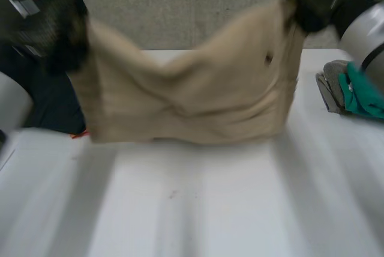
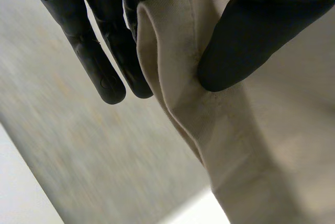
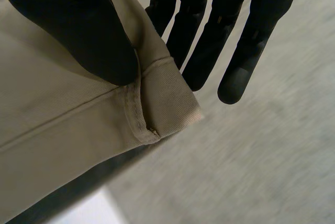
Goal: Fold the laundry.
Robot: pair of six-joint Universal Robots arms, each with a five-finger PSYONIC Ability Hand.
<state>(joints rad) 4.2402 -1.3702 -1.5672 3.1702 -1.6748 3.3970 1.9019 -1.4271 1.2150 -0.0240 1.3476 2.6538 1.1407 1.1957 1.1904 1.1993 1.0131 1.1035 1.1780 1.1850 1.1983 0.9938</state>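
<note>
A white desk (image 1: 198,209) stands before a speckled grey background (image 1: 180,5). Above it hangs the beige woven garment (image 1: 192,95), stretched between both hands, its lower edge at or just above the desk top. The left hand (image 1: 54,26) pinches one upper corner, its thumb pressing the stitched hem against straight fingers (image 2: 104,62). The right hand (image 1: 315,2) pinches the other corner likewise, beside a thick seam. The cloth looks like stiff twill, sagging in the middle with diagonal creases. Both holds sit near the very edge, so I judge a quick swing could pull a corner free. A dark garment (image 1: 42,101) and a small pile of grey and green cloth (image 1: 360,98) lie at the desk's sides, where a drifting hem might drag them.
</note>
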